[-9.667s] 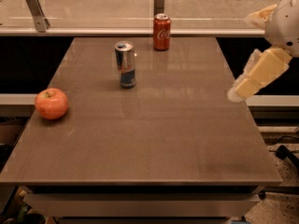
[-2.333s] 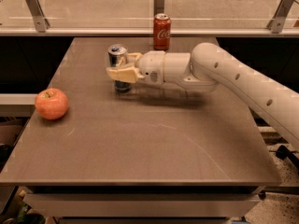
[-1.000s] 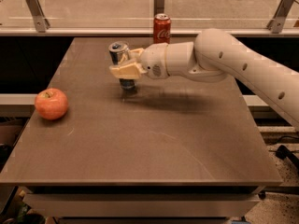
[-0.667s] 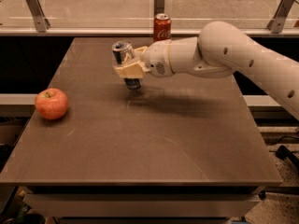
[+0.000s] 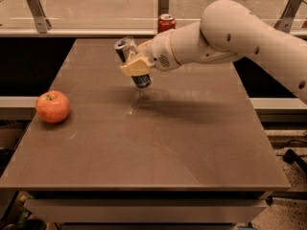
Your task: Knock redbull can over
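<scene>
Grasping the redbull can [image 5: 125, 48] at mid-body with the gripper [image 5: 135, 68], tan fingers [image 5: 129, 70] clenched across the label. Reaching in from the right on the white arm [image 5: 230, 32], over the far-centre part of the table [image 5: 144, 147].

Holding the can tilted: silver top up and toward the far left, blue base down and toward the near right. Seemingly raised just clear of the surface, above a faint reflection; unable to confirm contact. Long axis: diagonal, well off vertical, not yet horizontal.

Judged step: tipping in progress, not complete until lying flat on its side. Continue along the existing lean, top toward the far left, then lower and let go. Expect rolling once released.

Well apart, near the left edge: red apple [image 5: 53, 106]. Behind the arm, at the far edge: Coca-Cola can [image 5: 166, 23], upright, partly hidden. Neither in the tipping path.
</scene>
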